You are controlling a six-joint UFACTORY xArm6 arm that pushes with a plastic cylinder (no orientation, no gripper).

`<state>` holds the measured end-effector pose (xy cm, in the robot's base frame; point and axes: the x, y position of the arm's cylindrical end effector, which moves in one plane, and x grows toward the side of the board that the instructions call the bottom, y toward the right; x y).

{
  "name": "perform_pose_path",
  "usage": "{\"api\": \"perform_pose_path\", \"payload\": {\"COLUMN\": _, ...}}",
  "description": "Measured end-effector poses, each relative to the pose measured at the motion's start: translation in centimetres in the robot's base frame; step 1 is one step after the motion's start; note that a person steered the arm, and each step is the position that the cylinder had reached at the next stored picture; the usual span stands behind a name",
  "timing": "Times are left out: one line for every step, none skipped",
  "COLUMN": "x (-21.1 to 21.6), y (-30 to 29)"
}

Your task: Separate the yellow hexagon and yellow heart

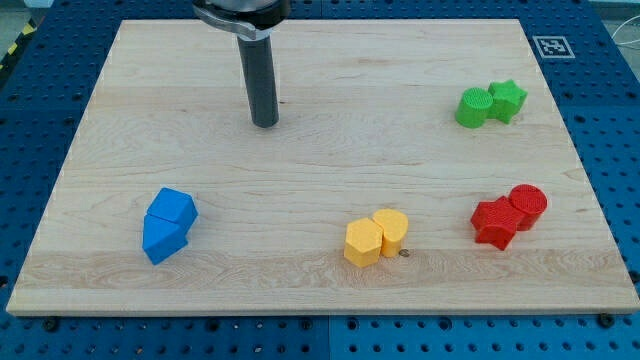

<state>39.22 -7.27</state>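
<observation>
tip far from the touching yellow pair

wooden board (320, 90) lying on a blue perforated table (40, 120), seen from above and slightly from the view's bottom. no claw on this arm: just a straight dark rod, so nothing to release, clench or grasp. my tip (265, 124) resting on bare wood in the view's upper left-centre, rod rising to the mount at the view's top edge.

yellow hexagon (362, 243) sitting near the view's bottom edge, a little right of centre. yellow heart (391, 232) just to its right and slightly higher in the view, touching it, no gap visible between the two. small dark spot (404, 252) in the wood just beside the heart's lower right.

tip well apart from both yellow blocks, up and to the view's left of them, touching no block.

elsewhere: two blue blocks at the view's lower left, pressed together, upper blue block (173, 208) over lower blue block (162, 240), shapes hard to make out. green cylinder (473, 108) touching green star (507, 100) at the view's upper right. two red blocks at the view's right, red round block (527, 204) touching the other red block (493, 223), exact shapes unclear. black-and-white marker tag (550, 46) at the board's top right corner.
</observation>
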Motion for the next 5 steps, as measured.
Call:
{"api": "perform_pose_path", "payload": {"x": 0.1, "y": 0.8}}
{"api": "perform_pose_path", "payload": {"x": 3.4, "y": 4.0}}
{"api": "perform_pose_path", "payload": {"x": 7.8, "y": 4.7}}
{"api": "perform_pose_path", "payload": {"x": 12.8, "y": 4.6}}
{"api": "perform_pose_path", "payload": {"x": 18.7, "y": 4.2}}
